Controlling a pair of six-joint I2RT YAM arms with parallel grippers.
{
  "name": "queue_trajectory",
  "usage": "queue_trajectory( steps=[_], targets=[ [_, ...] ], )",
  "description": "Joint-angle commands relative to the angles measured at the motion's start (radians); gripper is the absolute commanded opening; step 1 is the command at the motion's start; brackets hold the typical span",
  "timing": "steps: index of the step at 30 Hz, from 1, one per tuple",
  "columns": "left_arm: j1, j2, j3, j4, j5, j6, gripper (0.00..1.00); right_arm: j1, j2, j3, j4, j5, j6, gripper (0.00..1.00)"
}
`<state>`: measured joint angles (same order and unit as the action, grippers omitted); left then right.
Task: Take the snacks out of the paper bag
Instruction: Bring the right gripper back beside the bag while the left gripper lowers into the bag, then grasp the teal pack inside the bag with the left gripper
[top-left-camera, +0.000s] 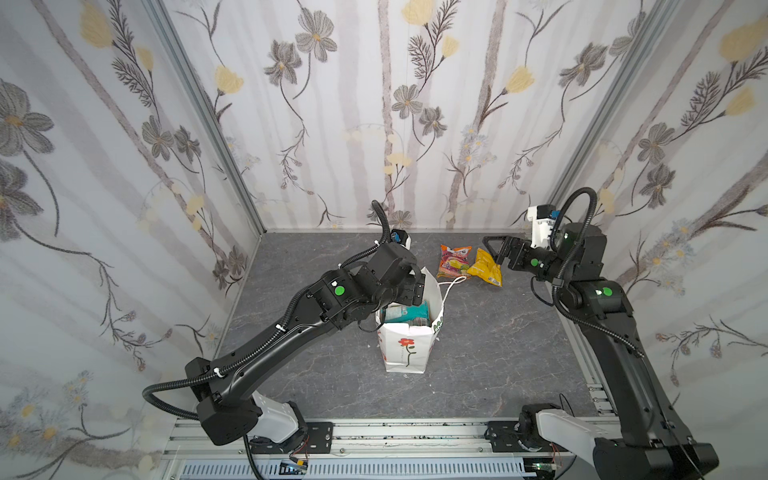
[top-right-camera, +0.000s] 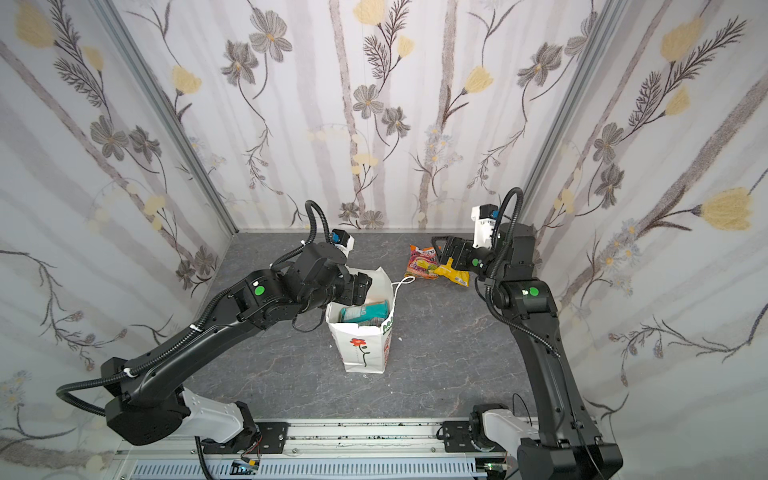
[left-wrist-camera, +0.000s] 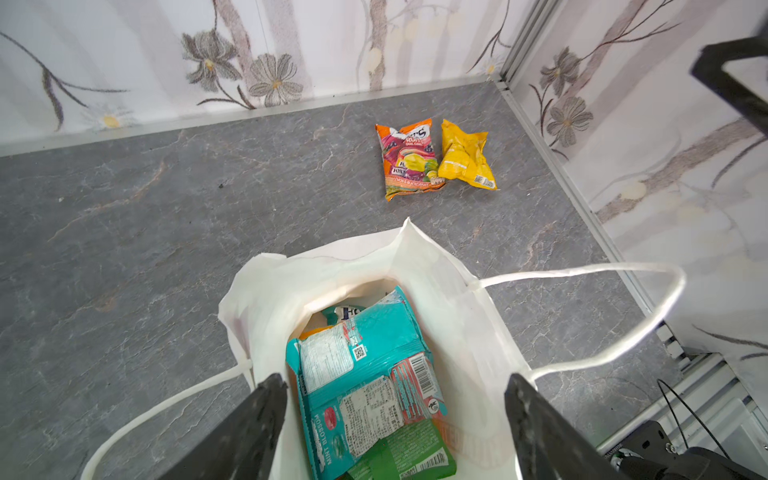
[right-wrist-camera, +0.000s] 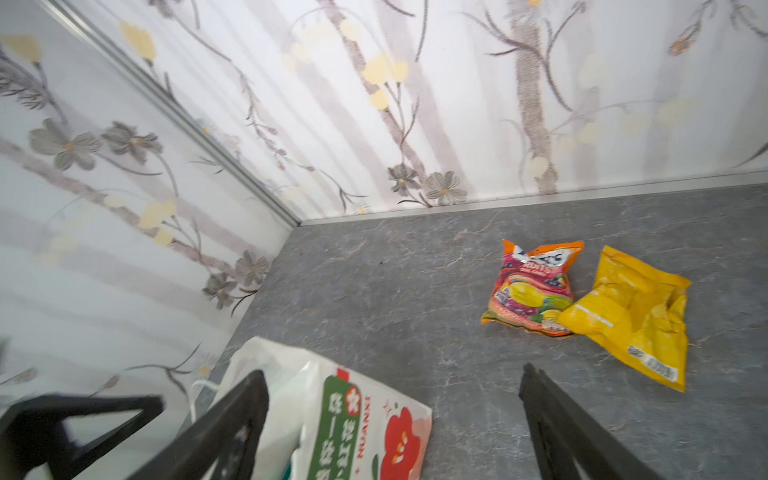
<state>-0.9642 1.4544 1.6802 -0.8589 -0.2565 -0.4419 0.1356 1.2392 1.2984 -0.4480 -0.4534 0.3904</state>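
Observation:
The white paper bag (top-left-camera: 405, 353) (top-right-camera: 362, 353) stands upright mid-table with its mouth open. Inside it a teal snack packet (left-wrist-camera: 365, 345) (top-left-camera: 405, 311) lies on top, with a green packet (left-wrist-camera: 411, 453) below it and a sliver of an orange one (left-wrist-camera: 309, 332). My left gripper (left-wrist-camera: 395, 386) (top-left-camera: 417, 291) hangs open over the bag's mouth (left-wrist-camera: 436, 266), its fingers (left-wrist-camera: 266, 415) apart and holding nothing. An orange-pink packet (top-left-camera: 453, 262) (right-wrist-camera: 532, 291) and a yellow packet (top-left-camera: 484, 268) (right-wrist-camera: 631, 316) lie on the table at the back right. My right gripper (top-left-camera: 494, 249) (right-wrist-camera: 395, 386) is open and empty above the yellow packet.
One white cord handle (left-wrist-camera: 665, 299) (top-left-camera: 451, 284) loops out of the bag towards the right. The flowered back wall (top-left-camera: 374, 124) and right wall (top-left-camera: 665, 166) close in near the two loose packets. A metal rail (top-left-camera: 374, 436) runs along the front edge.

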Motion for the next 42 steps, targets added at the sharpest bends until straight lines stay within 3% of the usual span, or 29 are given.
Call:
queue_trajectory(
  steps=[1,7,11,22,27,42],
  targets=[
    [0.012,0.037,0.032,-0.078,0.026,-0.058,0.78,0.054,-0.075,-0.036,0.003,-0.057,0.059,0.98],
    [0.019,0.145,0.099,-0.174,0.103,-0.094,0.66,0.131,-0.151,-0.012,-0.084,-0.151,0.087,0.99],
    [0.019,0.199,0.104,-0.19,0.157,-0.1,0.65,0.17,-0.167,0.014,-0.127,-0.183,0.087,0.99],
    [0.019,0.305,0.076,-0.17,0.124,-0.083,0.65,0.306,-0.116,0.089,-0.273,-0.225,-0.01,0.99],
    [0.026,0.327,0.034,-0.131,0.181,-0.102,0.67,0.327,-0.109,0.094,-0.304,-0.187,-0.028,0.99],
    [0.024,0.337,-0.109,-0.045,0.154,-0.091,0.78,0.329,-0.118,0.098,-0.296,-0.159,-0.035,0.99]
  ],
)
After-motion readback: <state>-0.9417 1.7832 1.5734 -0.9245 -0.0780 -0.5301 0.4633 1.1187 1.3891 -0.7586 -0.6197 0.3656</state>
